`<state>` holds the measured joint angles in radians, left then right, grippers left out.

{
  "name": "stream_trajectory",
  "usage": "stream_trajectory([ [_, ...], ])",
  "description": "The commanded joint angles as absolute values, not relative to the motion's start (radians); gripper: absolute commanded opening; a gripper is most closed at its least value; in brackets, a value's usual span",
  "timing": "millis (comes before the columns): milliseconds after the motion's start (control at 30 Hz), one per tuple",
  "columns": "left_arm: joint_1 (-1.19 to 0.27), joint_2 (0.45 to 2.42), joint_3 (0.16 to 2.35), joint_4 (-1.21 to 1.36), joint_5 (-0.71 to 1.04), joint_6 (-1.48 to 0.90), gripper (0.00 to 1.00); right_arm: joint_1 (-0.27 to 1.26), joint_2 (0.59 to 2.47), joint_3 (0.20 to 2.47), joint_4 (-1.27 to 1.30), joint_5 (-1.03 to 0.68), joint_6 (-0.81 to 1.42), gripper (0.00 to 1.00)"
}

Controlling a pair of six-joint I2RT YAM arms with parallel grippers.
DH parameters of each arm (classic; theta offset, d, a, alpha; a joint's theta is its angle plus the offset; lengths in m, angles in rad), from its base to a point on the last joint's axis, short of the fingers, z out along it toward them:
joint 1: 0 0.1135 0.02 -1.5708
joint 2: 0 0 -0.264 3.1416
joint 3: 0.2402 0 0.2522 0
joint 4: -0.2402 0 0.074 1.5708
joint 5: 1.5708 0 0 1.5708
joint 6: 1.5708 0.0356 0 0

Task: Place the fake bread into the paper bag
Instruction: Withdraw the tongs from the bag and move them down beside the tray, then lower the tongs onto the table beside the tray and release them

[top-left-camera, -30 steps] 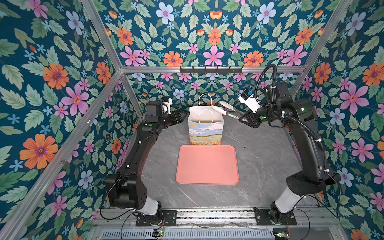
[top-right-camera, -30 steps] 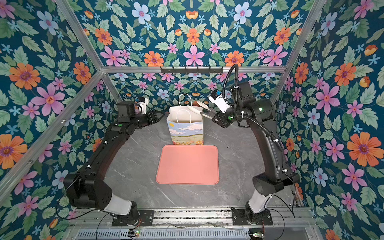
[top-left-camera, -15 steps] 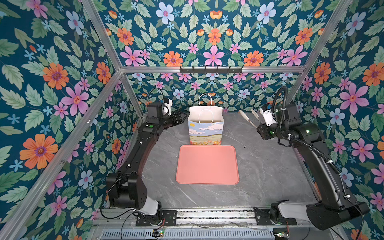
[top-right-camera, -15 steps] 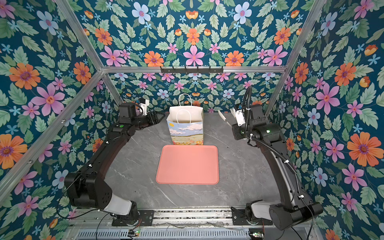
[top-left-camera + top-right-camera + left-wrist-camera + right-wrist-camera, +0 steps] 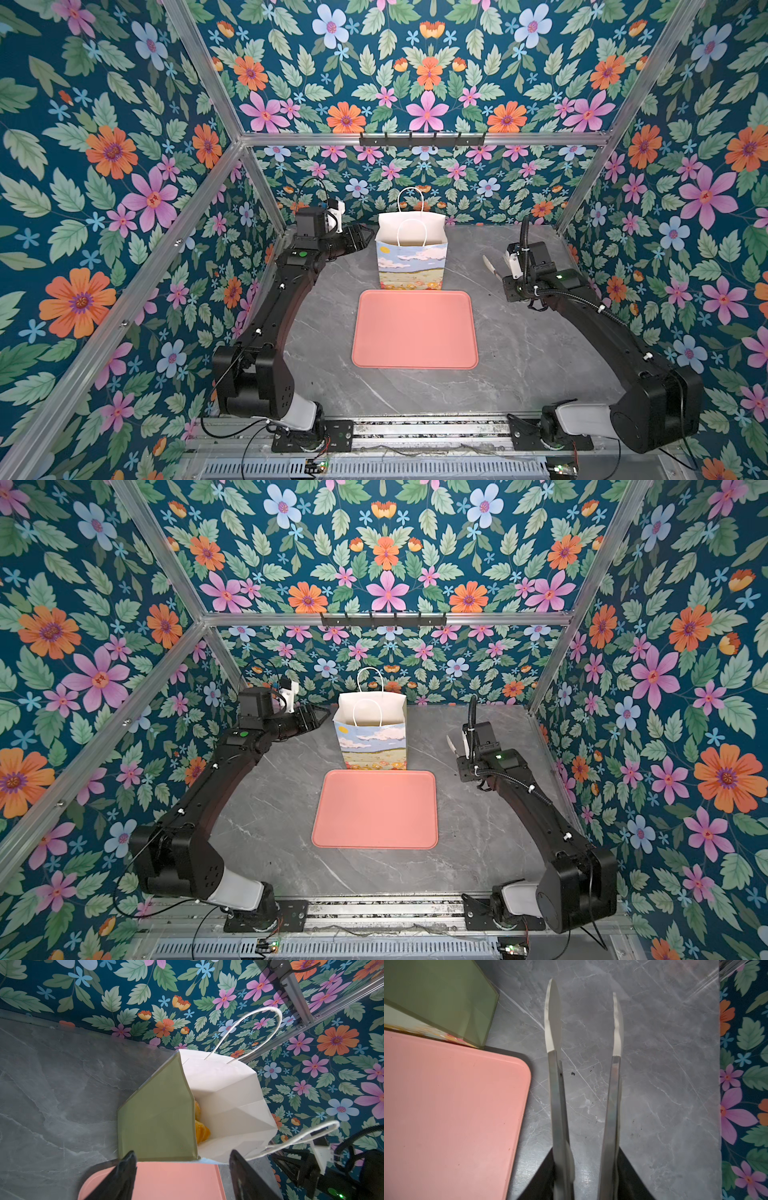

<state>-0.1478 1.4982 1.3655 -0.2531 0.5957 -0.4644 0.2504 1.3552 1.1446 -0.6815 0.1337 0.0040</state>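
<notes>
The paper bag (image 5: pixel 411 257), 12 o'clock of tray (image 5: pixel 415 332), holds apparent fake bread (image 5: pixel 201 1132). Jaws: left gripper (image 5: pixel 181 1154) apart; right gripper (image 5: pixel 585 1153) clamped on empty tongs (image 5: pixel 553 1022).

Top views share the whole table (image 5: pixel 519 374) from above; wrist views close.

The left arm (image 5: pixel 274 307) climbs from its base, bends at the elbow and reaches forward with the wrist about level. The left gripper (image 5: pixel 181 1155) stands wide open, its two black fingers (image 5: pixel 124 1174) well apart with nothing between them. The right arm (image 5: pixel 598 320) stretches forward, lower than the left. The right gripper (image 5: pixel 586 1180) is clamped on metal tongs (image 5: pixel 558 1095) — the blades run out past its fingers, white tips parted and empty.
</notes>
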Motion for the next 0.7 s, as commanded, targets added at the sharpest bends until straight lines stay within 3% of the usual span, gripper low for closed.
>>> stream_trajectory([
  [0, -0.147, 1.490, 1.364, -0.221, 0.601, -0.453, 0.72, 0.250, 1.386, 1.126, -0.645, 0.142, 0.027, 0.41],
  [667, -0.145, 1.479, 1.348, -0.228, 0.611, -0.438, 0.72, 0.250, 1.642, 1.147, -0.742, 0.163, 0.149, 0.43],
])
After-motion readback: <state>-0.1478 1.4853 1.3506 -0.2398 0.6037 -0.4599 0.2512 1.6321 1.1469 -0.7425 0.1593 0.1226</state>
